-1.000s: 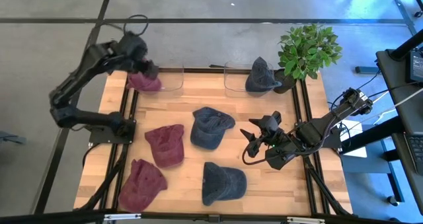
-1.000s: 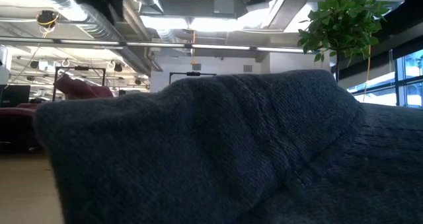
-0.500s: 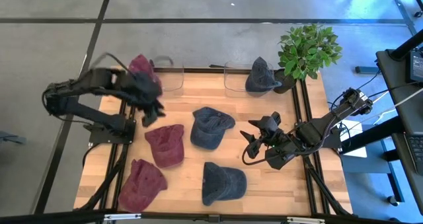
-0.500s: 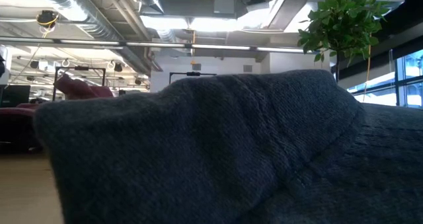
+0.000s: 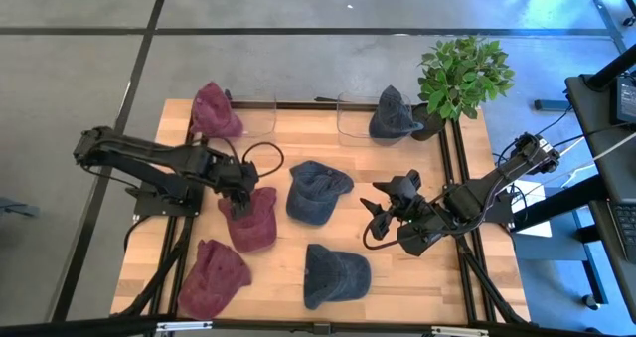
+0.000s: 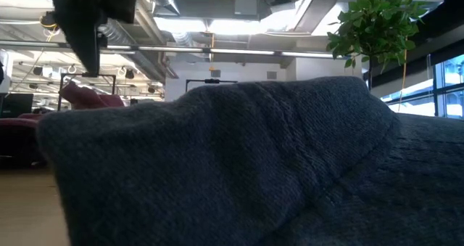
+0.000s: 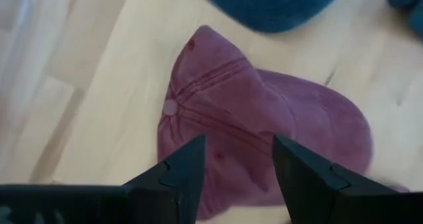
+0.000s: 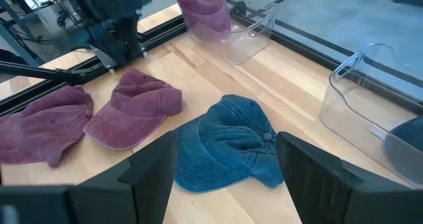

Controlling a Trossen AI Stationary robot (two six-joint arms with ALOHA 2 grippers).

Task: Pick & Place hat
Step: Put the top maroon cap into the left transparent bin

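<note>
Fingers of the left claw (image 7: 234, 178) stand spread, released, directly over a maroon hat (image 7: 264, 131) lying on the wooden table (image 5: 268, 148). Just beside it lies a blue denim hat (image 5: 316, 190). Right claw (image 5: 383, 210) waits, fingers parted, holding nothing, near that blue hat. Another maroon hat (image 5: 216, 109) sits at the table's far left corner.

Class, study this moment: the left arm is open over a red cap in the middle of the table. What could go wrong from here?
1. The left gripper hangs over the middle red cap's rear edge; its fingers may pinch only loose fabric, so the cap could slip.
2. The blue cap lies close beside it and could get nudged.
</note>
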